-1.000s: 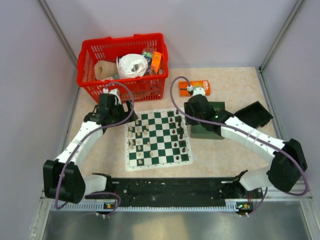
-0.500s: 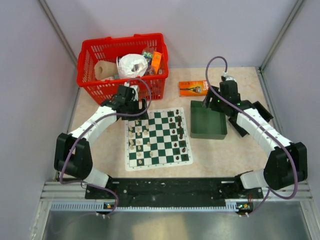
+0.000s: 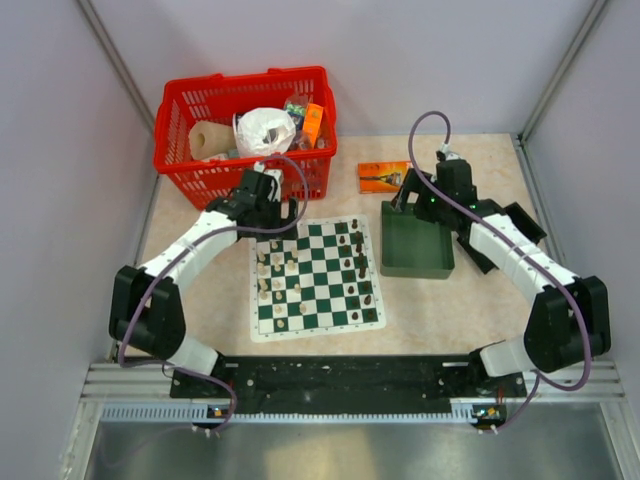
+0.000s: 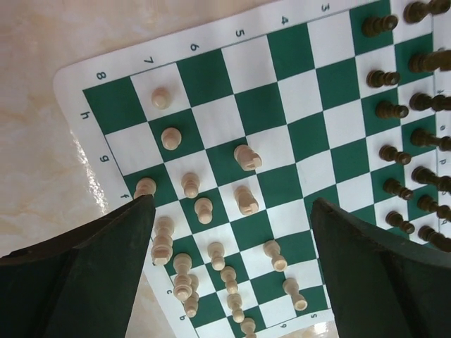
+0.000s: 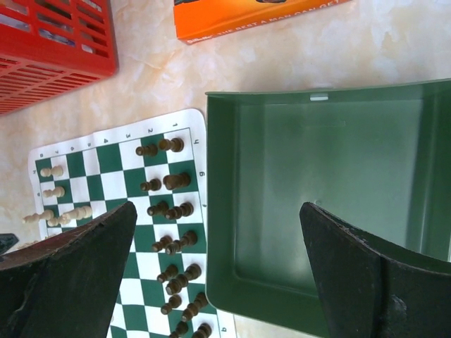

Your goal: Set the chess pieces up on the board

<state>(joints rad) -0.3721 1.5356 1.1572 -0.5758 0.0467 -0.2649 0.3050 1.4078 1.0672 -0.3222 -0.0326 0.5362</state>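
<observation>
The green and white board [image 3: 320,272] lies in the middle of the table. Cream chess pieces [image 3: 272,280] crowd its left side, and dark pieces [image 3: 358,265] stand in two rows along its right side. My left gripper [image 3: 272,218] hovers over the board's far left corner. In the left wrist view it [image 4: 231,204] is open, with cream pieces [image 4: 246,156] on the board [image 4: 261,105] below it. My right gripper [image 3: 408,200] hangs open over the far edge of the dark green tray. In the right wrist view it [image 5: 217,208] holds nothing, and the dark pieces [image 5: 169,183] show beside the tray.
A dark green tray [image 3: 412,258], empty inside [image 5: 331,176], sits just right of the board. A red basket [image 3: 245,130] with several items stands at the back left, with an orange box [image 3: 385,176] to its right. A black object [image 3: 510,225] lies right of the tray. Walls close in all round.
My left arm shifted a little over the board's far left corner. My right arm left the board's right edge for the tray's far side, and its jaws opened wide.
</observation>
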